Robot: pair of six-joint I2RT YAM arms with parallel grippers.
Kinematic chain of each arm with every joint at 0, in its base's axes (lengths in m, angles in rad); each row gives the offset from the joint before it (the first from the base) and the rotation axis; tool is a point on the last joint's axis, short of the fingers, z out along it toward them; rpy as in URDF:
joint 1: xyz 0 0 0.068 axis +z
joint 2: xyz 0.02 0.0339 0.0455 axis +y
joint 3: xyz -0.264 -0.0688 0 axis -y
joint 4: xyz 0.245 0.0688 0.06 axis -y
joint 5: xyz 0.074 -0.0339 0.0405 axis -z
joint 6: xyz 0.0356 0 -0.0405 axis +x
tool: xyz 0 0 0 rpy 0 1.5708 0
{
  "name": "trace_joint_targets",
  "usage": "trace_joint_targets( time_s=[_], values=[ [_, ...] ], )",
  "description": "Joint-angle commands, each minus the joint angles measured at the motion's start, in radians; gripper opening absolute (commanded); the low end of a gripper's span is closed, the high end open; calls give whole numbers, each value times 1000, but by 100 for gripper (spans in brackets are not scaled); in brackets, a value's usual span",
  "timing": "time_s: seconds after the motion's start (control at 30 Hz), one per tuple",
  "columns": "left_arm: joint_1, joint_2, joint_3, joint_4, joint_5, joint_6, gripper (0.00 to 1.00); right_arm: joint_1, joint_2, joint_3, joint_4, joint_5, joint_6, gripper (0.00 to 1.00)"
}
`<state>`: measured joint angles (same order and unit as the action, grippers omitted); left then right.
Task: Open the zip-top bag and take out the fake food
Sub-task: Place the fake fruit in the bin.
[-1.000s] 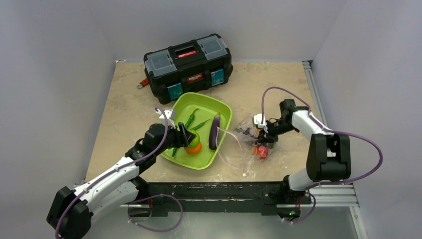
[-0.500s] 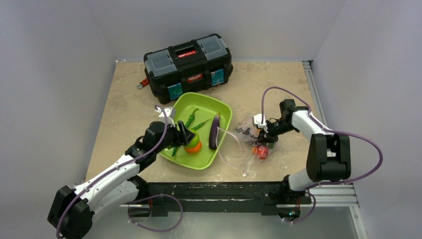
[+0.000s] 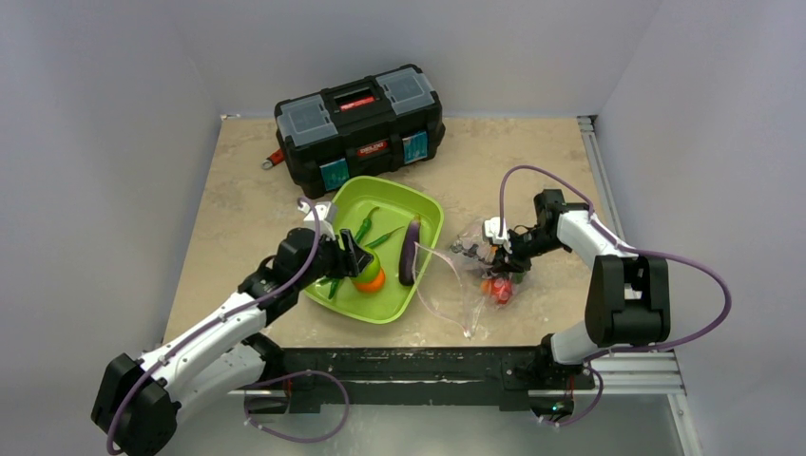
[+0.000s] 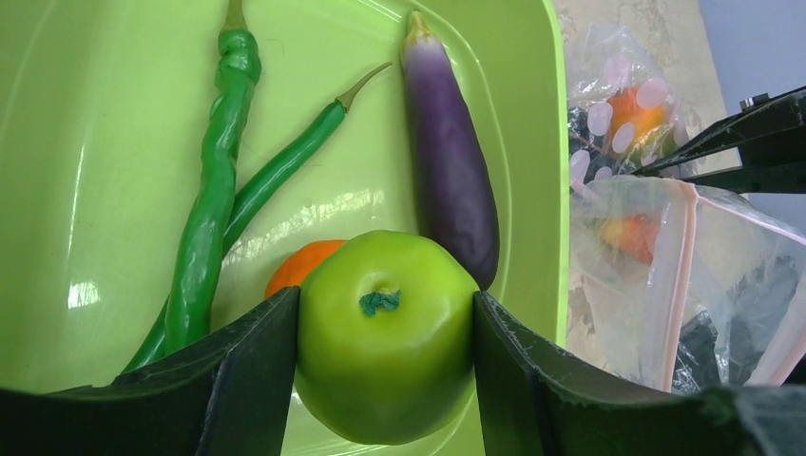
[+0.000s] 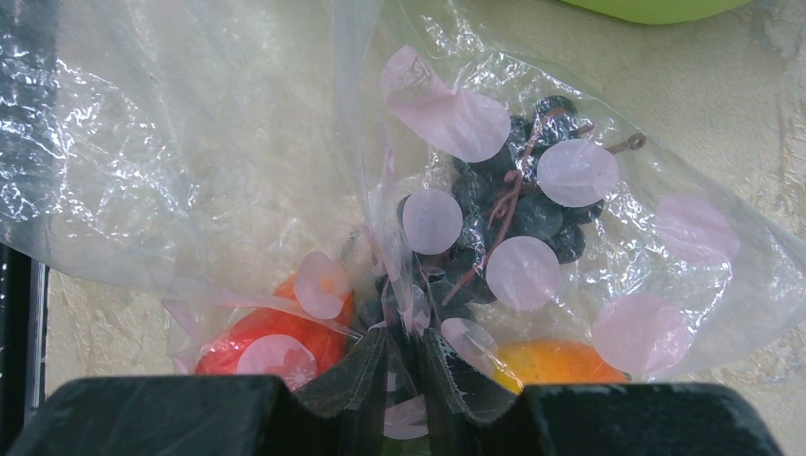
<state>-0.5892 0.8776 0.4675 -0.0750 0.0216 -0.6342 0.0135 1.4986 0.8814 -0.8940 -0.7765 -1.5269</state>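
Fake food [image 3: 409,252]: left gripper [image 3: 359,261], barely moved this past second, clamps the green apple [image 4: 385,323] above the lime-green tray [image 4: 86,190] in the tabletop's [image 3: 247,190] middle, unreleased. Rightward, near the front edge, right gripper [image 5: 404,380] pinches the zip-top bag [image 5: 190,142]; its wrist view best shows grapes [image 5: 532,217], strawberry [image 5: 228,342], mango [image 5: 561,363] left inside.

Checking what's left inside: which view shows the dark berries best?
Right wrist: the dark berries sit close, through the zip-top bag. Top external shows a dark smudge; left wrist only dark patches behind plastic.
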Motion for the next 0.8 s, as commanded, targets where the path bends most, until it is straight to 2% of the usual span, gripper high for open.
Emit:
trace_joint_targets(
  time_s=[0.0, 0.2, 0.37, 0.53, 0.77],
  values=[
    [7, -9, 53, 4, 13, 14, 21, -4, 6, 29, -19, -9, -12, 20],
    [7, -31, 62, -23, 8, 11, 66, -4, 5, 29, -19, -9, -14, 20],
    [7, -66, 75, -59, 2, 15, 83, -4, 6, 29, -19, -9, -12, 20],
    [8, -111, 74, -75, -6, 23, 96, -4, 5, 30, -19, -9, -13, 20],
    [8, -143, 67, -73, 0, 19, 100, -5, 5, 28, -20, -9, -12, 21]
  ],
)
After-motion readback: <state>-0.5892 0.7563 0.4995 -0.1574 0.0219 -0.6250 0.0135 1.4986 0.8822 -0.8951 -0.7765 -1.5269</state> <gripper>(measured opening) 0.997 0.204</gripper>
